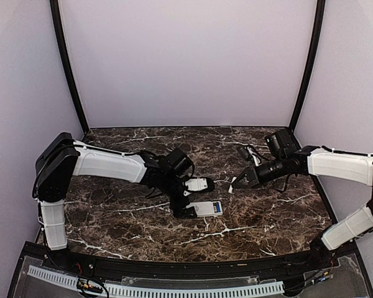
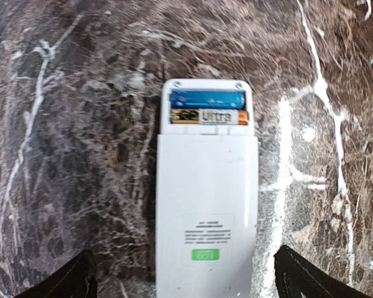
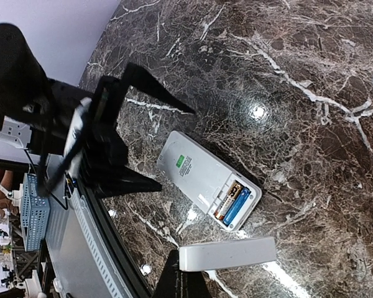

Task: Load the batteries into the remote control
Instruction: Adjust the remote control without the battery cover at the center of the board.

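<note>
The remote (image 2: 205, 205) lies back-up on the tabletop (image 1: 267, 217), near the middle and just ahead of the left arm. Its bay is uncovered at the far end. Two batteries (image 2: 206, 100) sit side by side in the bay, one blue, one gold and black. Both appear fully seated.

The cover (image 3: 227, 253) is off the remote. It hangs above the tabletop in the right claw (image 1: 237, 182), which appears clamped on one end of it. Both fingers of that claw show in the right wrist view. The cover is near the bay end of the remote but apart from it.

The left claw (image 2: 185, 276) has its fingers spread, one on each side of the remote's label end. Neither finger appears to touch the case.

Step in hand, as judged: loading is done and closing remains. The next move calls for:
1. Closing the left claw on the case to steady it.
2. Bringing the cover down flat and in line with the bay.
3. Sliding it until it latches.
</note>
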